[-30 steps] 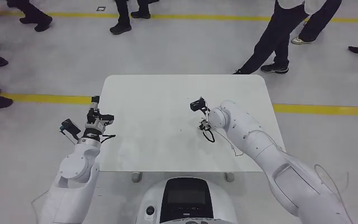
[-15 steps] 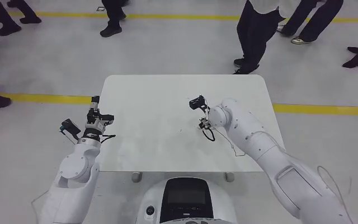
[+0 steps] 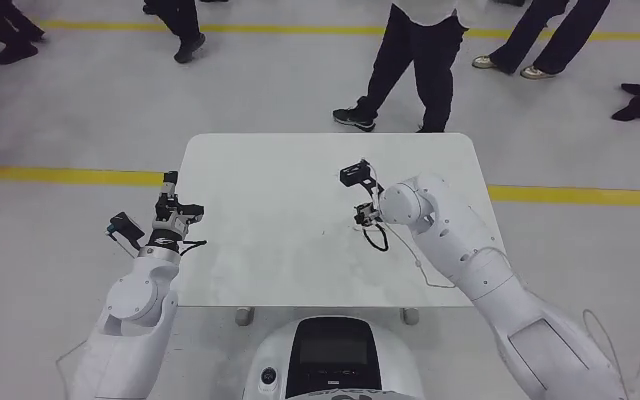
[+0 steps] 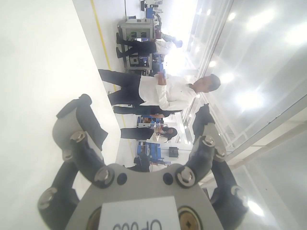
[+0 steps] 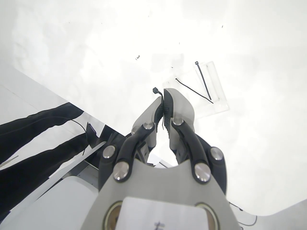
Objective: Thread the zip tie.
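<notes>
A clear flat tray point(image 5: 217, 72) is lying on the white tabletop point(image 3: 270, 200), a little right of its middle and well in from every edge. Inside it, two thin black strips point(image 5: 203, 80) are meeting in a V; one is showing a zip-tie head, and whether they are one tie or two cannot be told.

The right gripper point(image 5: 164, 96) is hovering just beside the tray, its fingers clenching a black zip tie point(image 5: 156, 89) whose head is sticking out past the fingertips. One finger is covering the tray's nearest corner. A few dark specks point(image 5: 137, 58) are dotting the tabletop nearby.

The left gripper point(image 4: 144, 106) is hanging off the tabletop's left edge, fingers spread wide, grasping nothing.
</notes>
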`<state>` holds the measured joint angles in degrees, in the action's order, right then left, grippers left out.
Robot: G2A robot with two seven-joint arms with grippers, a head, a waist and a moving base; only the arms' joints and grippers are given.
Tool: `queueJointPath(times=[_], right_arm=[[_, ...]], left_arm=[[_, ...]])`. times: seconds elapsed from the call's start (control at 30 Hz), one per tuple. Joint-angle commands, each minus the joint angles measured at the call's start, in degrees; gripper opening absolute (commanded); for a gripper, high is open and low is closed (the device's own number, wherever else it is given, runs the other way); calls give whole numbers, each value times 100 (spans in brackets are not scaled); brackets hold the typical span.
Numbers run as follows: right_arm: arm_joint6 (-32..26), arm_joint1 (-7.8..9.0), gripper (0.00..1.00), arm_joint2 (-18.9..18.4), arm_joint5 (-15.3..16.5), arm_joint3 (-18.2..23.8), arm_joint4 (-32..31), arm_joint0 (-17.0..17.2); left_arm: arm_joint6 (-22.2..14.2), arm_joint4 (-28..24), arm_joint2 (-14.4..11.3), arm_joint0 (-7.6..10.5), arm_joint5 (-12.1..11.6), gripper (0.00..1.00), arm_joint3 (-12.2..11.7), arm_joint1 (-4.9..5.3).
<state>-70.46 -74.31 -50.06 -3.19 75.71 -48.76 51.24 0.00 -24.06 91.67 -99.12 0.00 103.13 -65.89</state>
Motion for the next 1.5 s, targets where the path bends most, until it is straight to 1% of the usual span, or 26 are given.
queueJointPath(times=[0.0,0.07,0.13,0.2,0.33,0.47,0.53,0.6,0.63,0.9,0.93,0.97,1.0,1.1,1.17,1.23,1.27,1.3,1.47], right_arm=[[0,0,0,0,0,2,0,0],[0,0,0,0,0,2,0,0],[178,-6,0,-45,-3,56,169,83],[300,-26,0,-107,-133,190,398,107],[474,-106,0,-106,-636,306,829,104],[513,-225,0,-37,-1174,249,1354,-55],[571,-303,0,3,-1614,147,1639,-166],[743,-380,0,-18,-1629,4,1948,-234],[770,-392,0,-13,-1629,-6,1982,-244],[770,-392,0,-13,-1629,-6,1982,-244],[934,-395,0,-45,-1588,9,2067,-172],[998,-400,0,-78,-1592,27,2160,-150],[1046,-407,0,-112,-1624,42,2255,-153],[1168,-439,0,-201,-1629,-54,2497,-186],[1247,-472,0,-259,-1629,-142,2682,-208],[1323,-517,0,-329,-1629,-314,2925,-229],[1341,-542,0,-352,-1629,-383,3057,-239],[1391,-565,0,-360,-1629,-439,3119,-265],[1391,-565,0,-360,-1629,-439,3119,-265]], left_arm=[[0,0,0,0,0,100,0,0],[0,0,0,0,0,100,0,0],[0,0,0,0,0,100,0,0],[0,0,0,0,0,100,0,0],[0,0,0,0,0,100,0,0],[0,0,0,0,0,100,0,0],[0,0,0,0,0,100,0,0],[0,0,0,0,0,100,0,0],[0,0,0,0,0,100,0,0],[0,0,0,0,0,100,0,0],[21,127,11,17,-17,100,-15,4],[11,472,9,40,-102,100,-27,17],[-39,791,-9,47,-256,100,-29,27],[-24,1746,-44,19,-702,100,-63,50],[-18,2197,-77,0,-888,100,-76,58],[68,3203,-118,-3,-1160,100,-75,84],[121,3458,-188,-13,-1280,100,-101,82],[250,3370,-245,-17,-1302,100,-164,62],[250,3370,-245,-17,-1302,100,-164,62]])
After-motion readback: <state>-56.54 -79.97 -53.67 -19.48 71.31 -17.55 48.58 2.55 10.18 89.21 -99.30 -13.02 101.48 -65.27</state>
